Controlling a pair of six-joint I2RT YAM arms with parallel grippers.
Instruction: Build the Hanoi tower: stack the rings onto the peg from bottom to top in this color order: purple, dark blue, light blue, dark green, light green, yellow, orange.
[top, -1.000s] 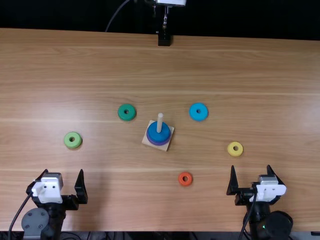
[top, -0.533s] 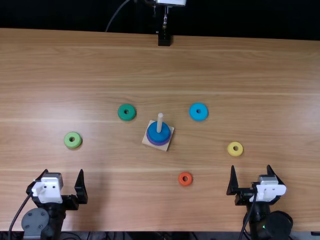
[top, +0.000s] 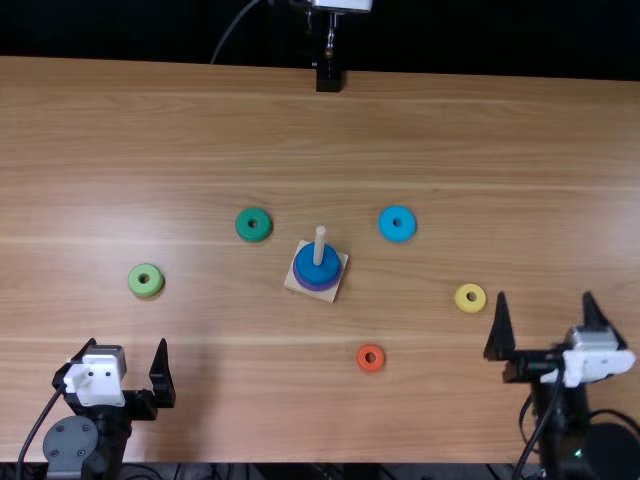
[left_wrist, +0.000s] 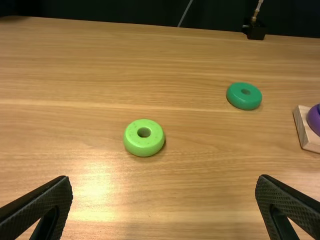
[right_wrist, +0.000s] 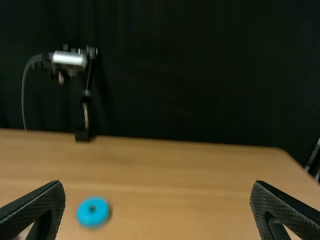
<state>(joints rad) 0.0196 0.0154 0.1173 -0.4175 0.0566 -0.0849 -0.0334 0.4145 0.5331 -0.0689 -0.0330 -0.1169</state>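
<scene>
Your left gripper (top: 128, 342) and right gripper (top: 545, 295): jaws wide. Peg (top: 320, 243) holds purple ring (top: 320, 288) under dark blue ring (top: 316, 271); light blue ring (top: 397, 230) at its 2 o'clock.

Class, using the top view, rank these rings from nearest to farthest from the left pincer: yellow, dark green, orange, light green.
From the left pincer:
1. light green ring, just beyond it
2. dark green ring, left of centre
3. orange ring, right of centre
4. yellow ring, farther right
</scene>
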